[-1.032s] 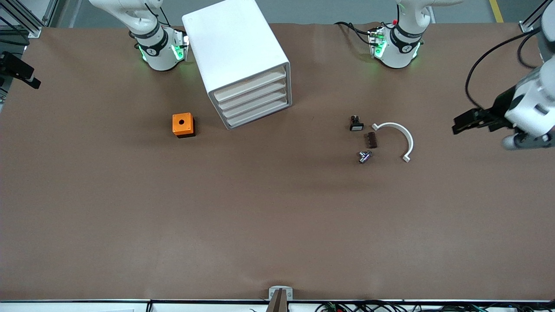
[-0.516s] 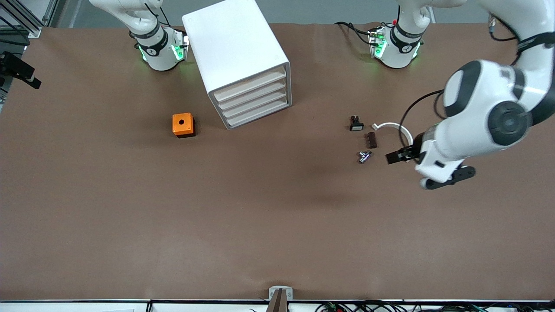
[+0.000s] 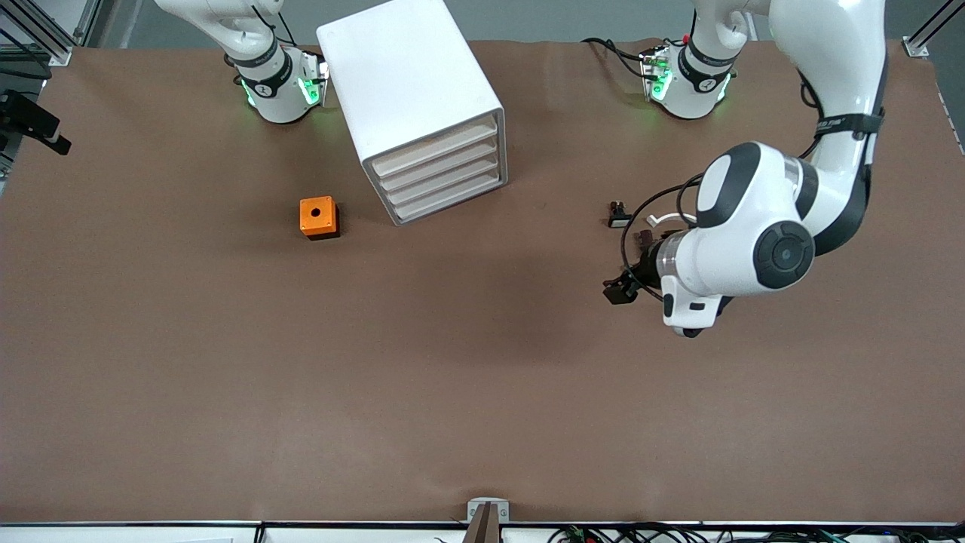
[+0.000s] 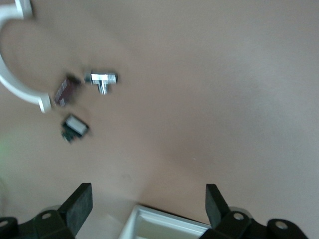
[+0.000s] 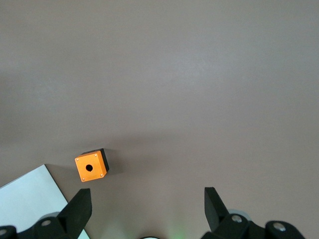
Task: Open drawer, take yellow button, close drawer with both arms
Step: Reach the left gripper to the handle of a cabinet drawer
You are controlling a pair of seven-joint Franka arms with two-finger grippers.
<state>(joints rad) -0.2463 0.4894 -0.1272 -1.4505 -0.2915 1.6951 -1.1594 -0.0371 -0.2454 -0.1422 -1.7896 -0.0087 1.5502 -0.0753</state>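
Observation:
The white cabinet (image 3: 411,98) stands near the right arm's base, all its drawers shut. The uppermost drawer (image 3: 433,145) shows its cream front. The button is hidden. My left gripper (image 3: 620,290) hangs over the table beside the small parts, toward the cabinet. In the left wrist view it (image 4: 147,201) is open and empty, with a cabinet corner (image 4: 164,229) between its fingers. My right gripper (image 5: 147,201) is open and empty, high over the table, and shows at the left edge of the front view.
An orange cube with a hole (image 3: 318,217) sits beside the cabinet, also in the right wrist view (image 5: 91,167). A black part with a white face (image 3: 618,219), a brown part (image 4: 64,90), a metal part (image 4: 102,79) and a white curved piece (image 4: 15,84) lie under the left arm.
My left arm has swung in from its end of the table, and its gripper has passed over the small parts toward the middle. The cabinet and the parts have not moved.

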